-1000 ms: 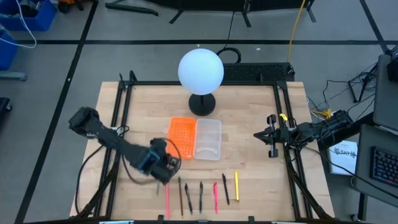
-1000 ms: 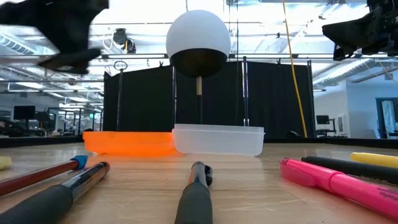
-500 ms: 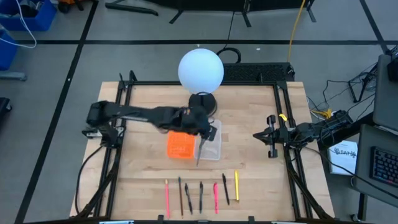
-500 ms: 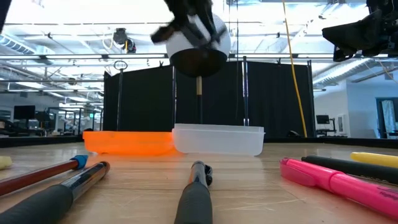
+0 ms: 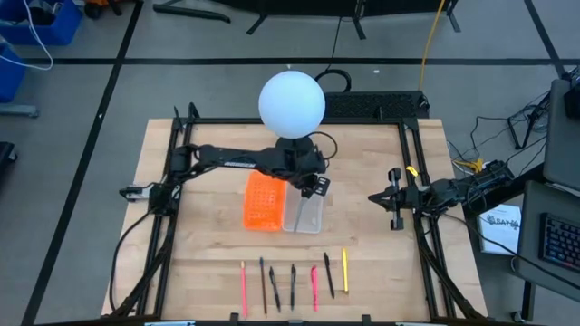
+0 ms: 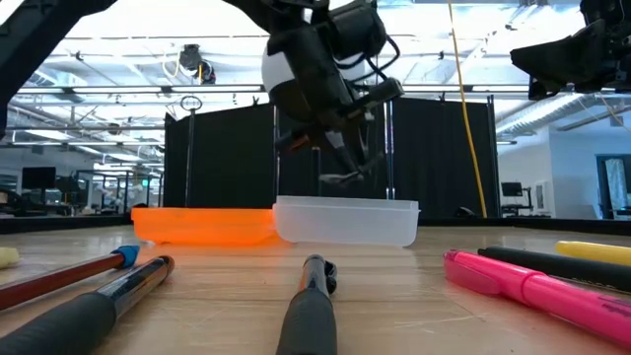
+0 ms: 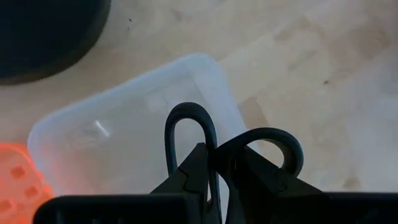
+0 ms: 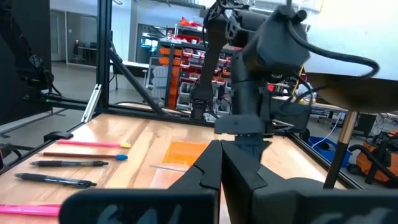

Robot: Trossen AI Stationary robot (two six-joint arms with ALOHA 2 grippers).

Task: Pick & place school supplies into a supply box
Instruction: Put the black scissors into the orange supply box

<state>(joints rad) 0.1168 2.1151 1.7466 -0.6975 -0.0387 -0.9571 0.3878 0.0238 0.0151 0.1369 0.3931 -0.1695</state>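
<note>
My left gripper (image 5: pixel 313 184) is shut on small scissors and hangs over the clear tray (image 5: pixel 305 210) of the supply box, next to the orange half (image 5: pixel 263 201). In the left wrist view the scissors' two dark loops (image 7: pixel 189 127) stick out past the gripper (image 7: pixel 214 158) above the tray (image 7: pixel 124 130). In the low view the gripper (image 6: pixel 340 158) sits just above the tray's rim (image 6: pixel 345 205). Several pens and pencils (image 5: pixel 293 284) lie in a row near the table's near edge. My right gripper (image 5: pixel 395 197) waits shut at the right edge. My left gripper pinches the scissors between its two fingers just behind the handle loops (image 7: pixel 273 146), coming from above and pointing down. The loops stick up above the fingertips, clear of the tray. The blades stick out below the fingers.
The white globe lamp (image 5: pixel 292 102) stands on its dark base (image 5: pixel 299 145) right behind the box, close to my left arm. Black frame rails (image 5: pixel 181 172) run along the table's left and right sides. Bare wood lies between the box and the row of pens.
My left arm has swung from the near left part of the table, beside the pens, up and across to the box, then moved on over the clear tray and come lower. The scissors travelled with it, held clear of the table.
</note>
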